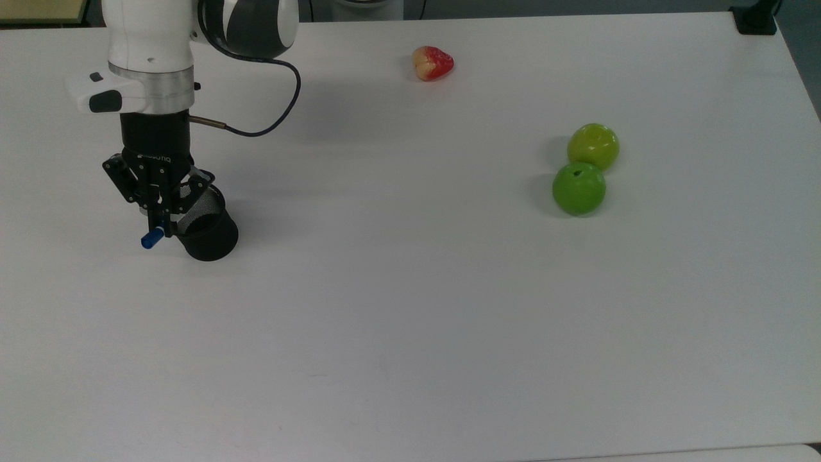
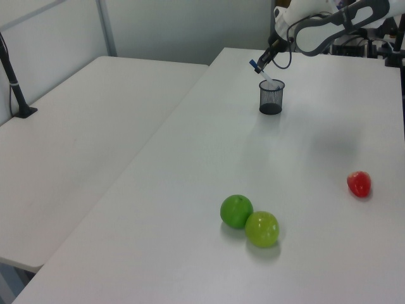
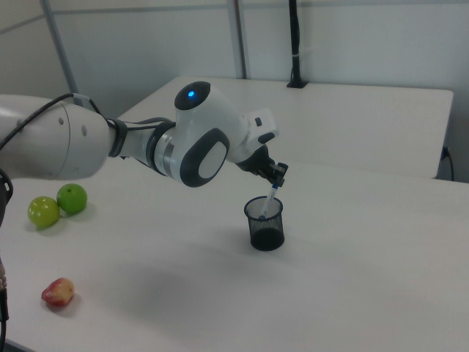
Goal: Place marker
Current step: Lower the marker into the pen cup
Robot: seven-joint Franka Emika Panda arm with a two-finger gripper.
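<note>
My gripper (image 1: 158, 226) is shut on the marker (image 1: 151, 240), a slim white pen with a blue cap, and holds it tilted. The blue cap sticks out toward the top view's lower left. In the right view the marker (image 3: 272, 198) slants down from the gripper (image 3: 278, 173), and its lower end dips into the mouth of a black mesh cup (image 3: 265, 224). The cup (image 1: 204, 228) stands upright on the white table (image 1: 410, 308), right beside the fingers. In the left view the marker (image 2: 262, 71) leans over the cup (image 2: 271, 97).
Two green apples (image 1: 593, 146) (image 1: 578, 188) touch each other at the top view's right. A red and yellow fruit (image 1: 433, 63) lies near the far edge. A black clamp (image 1: 755, 19) sits at the far right corner. A second table (image 2: 82, 126) adjoins in the left view.
</note>
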